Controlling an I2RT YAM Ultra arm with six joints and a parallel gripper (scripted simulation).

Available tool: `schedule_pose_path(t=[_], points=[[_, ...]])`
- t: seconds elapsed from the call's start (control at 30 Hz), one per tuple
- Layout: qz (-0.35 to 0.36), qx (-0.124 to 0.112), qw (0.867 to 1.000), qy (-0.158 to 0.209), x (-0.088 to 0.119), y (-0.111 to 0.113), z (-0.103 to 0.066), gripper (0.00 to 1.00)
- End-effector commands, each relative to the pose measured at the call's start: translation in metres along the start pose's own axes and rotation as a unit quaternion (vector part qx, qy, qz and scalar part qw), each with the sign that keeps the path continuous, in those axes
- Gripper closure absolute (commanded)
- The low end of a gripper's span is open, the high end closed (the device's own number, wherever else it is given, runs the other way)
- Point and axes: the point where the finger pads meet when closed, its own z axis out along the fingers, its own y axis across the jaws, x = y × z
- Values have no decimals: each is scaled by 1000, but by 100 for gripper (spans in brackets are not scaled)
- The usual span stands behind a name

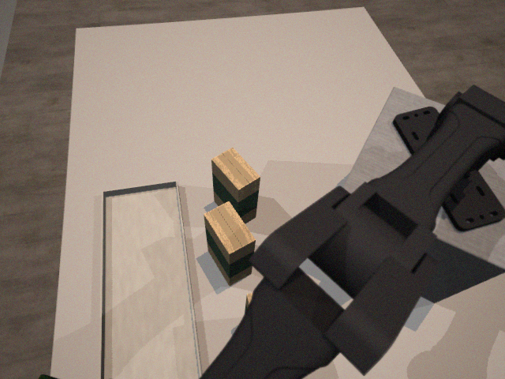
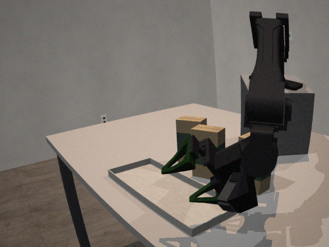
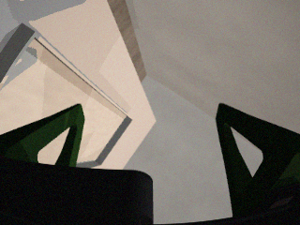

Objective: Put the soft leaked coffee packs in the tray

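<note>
We are holding our dark arm's parallel gripper with its green triangular fingers spread fully apart and gripping nothing — it is hovering low over the near end of the shallow grey rectangular tray, fingers pointing out across the tray. In the wrist view we are looking past both fingers at the tray's rim and the pale table.

The three tan coffee packs with dark green bands are standing upright on the beige table top, just beside the tray's long side and outside it. From above, the far pack and the middle pack are showing fully — the third pack is mostly hiding behind our arm.
</note>
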Motion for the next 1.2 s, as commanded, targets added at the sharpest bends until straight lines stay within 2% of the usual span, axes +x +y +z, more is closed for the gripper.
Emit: schedule_pose_path(t=[0.0, 0.13, 0.2, 0.33, 0.5, 0.57, 0.63, 0.67, 0.7, 0.77, 0.9, 1.1, 1.13, 1.17], points=[[42, 1, 999, -9, 4, -28, -2, 0], [77, -10, 997, -23, 9, -48, -6, 0], [77, -10, 997, -23, 9, -48, -6, 0], [130, -24, 990, -44, 18, -78, -11, 0], [217, -44, 972, -82, 38, -128, -23, 0], [237, -48, 966, -92, 43, -139, -26, 0], [278, -57, 952, -112, 56, -162, -34, 0], [279, -57, 952, -112, 56, -163, -34, 0], [300, -61, 944, -124, 64, -175, -38, 0], [300, -61, 944, -124, 64, -175, -38, 0], [387, -74, 903, -174, 99, -224, -60, 0], [449, -81, 863, -218, 133, -258, -81, 0], [468, -83, 848, -233, 144, -269, -89, 0], [469, -83, 848, -233, 145, -269, -89, 0]])
